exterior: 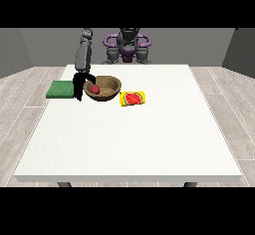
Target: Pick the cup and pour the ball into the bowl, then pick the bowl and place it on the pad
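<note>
Red ball [94,88] already lies in wooden bowl [103,88]; hand at view's left [79,83] grips the bowl's nine-o'clock rim, judged mid-pick, next carrying it toward green pad [61,89] at nine o'clock.

Even, soft light fills the scene, bright on the white table [124,139] with no glare. Shadows are faint: a small dark patch sits under the wooden bowl [103,87]. The far grey walls look dimmer. Edges show no visible bending.
</note>
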